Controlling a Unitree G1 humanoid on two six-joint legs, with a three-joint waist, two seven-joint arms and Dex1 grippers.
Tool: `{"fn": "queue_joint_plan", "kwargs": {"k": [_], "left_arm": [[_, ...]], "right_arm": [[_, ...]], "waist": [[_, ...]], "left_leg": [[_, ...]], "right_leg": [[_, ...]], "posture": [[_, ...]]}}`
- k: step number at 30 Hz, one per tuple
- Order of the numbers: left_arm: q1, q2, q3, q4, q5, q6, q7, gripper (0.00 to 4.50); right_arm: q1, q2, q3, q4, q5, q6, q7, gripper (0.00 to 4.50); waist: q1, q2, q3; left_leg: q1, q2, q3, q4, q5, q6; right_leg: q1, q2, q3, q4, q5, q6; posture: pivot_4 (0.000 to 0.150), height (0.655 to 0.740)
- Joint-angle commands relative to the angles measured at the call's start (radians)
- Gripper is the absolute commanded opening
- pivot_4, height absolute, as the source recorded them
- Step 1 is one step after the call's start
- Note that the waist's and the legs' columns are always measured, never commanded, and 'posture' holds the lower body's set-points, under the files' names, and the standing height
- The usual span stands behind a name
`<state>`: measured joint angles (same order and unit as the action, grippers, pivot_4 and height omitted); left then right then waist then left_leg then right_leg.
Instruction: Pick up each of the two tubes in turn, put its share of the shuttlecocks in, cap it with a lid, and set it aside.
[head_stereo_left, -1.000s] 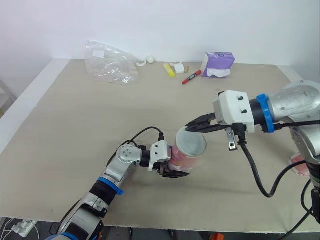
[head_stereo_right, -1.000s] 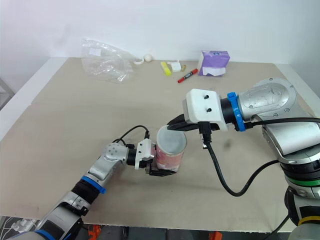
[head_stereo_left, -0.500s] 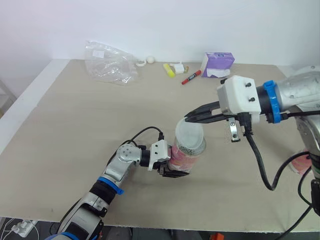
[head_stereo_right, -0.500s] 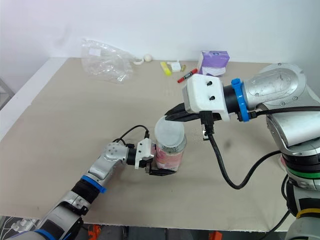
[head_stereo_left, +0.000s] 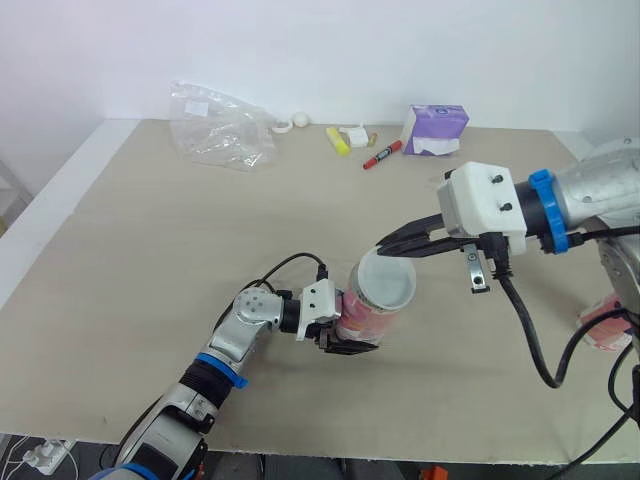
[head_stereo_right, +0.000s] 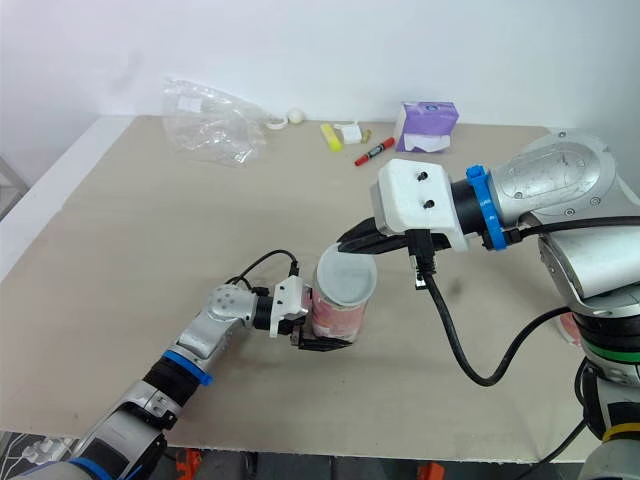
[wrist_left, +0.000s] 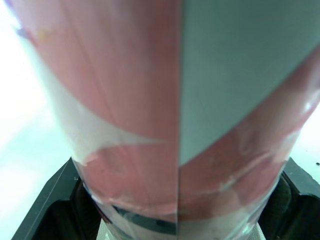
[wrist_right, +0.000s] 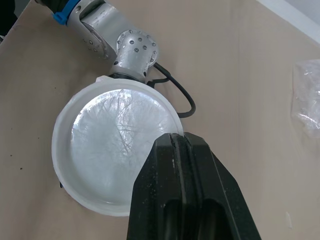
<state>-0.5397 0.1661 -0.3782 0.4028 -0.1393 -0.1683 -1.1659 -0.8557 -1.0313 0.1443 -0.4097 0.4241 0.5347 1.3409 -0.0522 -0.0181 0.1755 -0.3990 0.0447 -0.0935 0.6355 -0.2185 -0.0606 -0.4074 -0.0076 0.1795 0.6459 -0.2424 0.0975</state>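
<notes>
A pink tube (head_stereo_left: 365, 320) stands upright near the table's front edge. My left gripper (head_stereo_left: 335, 337) is shut on its lower body; the left wrist view shows the tube (wrist_left: 150, 115) between both black fingers (wrist_left: 42, 215). My right gripper (head_stereo_left: 386, 245) is shut on the far rim of a translucent white lid (head_stereo_left: 388, 281), holding it over the tube's mouth, slightly tilted. I cannot tell whether the lid is seated. Thin grey branching lines show through the lid (wrist_right: 107, 150) in the right wrist view. A second pink tube (head_stereo_left: 604, 326) sits at the table's right edge, partly hidden by my right arm.
Along the table's far edge lie a crumpled clear plastic bag (head_stereo_left: 215, 125), a small white ball (head_stereo_left: 300, 119), a yellow item (head_stereo_left: 338, 140), a red marker (head_stereo_left: 382, 155) and a purple tissue box (head_stereo_left: 436, 129). A black cable hangs from my right wrist (head_stereo_left: 520, 330).
Half a second ago my right gripper held the lid higher, tilted above the tube. Now the lid is lower and slightly further right, over the tube's mouth. The left gripper and tube stayed still.
</notes>
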Motion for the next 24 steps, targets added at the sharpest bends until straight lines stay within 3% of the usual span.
{"fn": "queue_joint_plan", "kwargs": {"k": [1, 24], "left_arm": [[0.008, 0.022, -0.001, 0.038, 0.027, 0.024, 0.007, 3.59], [0.013, 0.017, -0.002, 0.028, 0.024, 0.031, 0.013, 3.59]], "right_arm": [[0.017, 0.002, -0.010, -0.028, -0.016, -0.027, -0.006, 0.05], [0.031, 0.055, 0.050, -0.001, -0.092, -0.092, 0.010, 0.05]], "waist": [[0.000, 0.000, 0.000], [0.000, 0.000, 0.000]], "left_leg": [[0.000, 0.000, 0.000, 0.000, 0.000, 0.000], [0.000, 0.000, 0.000, 0.000, 0.000, 0.000]], "right_leg": [[0.000, 0.000, 0.000, 0.000, 0.000, 0.000], [0.000, 0.000, 0.000, 0.000, 0.000, 0.000]], "posture": [[0.150, 0.7400], [0.150, 0.7400]]}}
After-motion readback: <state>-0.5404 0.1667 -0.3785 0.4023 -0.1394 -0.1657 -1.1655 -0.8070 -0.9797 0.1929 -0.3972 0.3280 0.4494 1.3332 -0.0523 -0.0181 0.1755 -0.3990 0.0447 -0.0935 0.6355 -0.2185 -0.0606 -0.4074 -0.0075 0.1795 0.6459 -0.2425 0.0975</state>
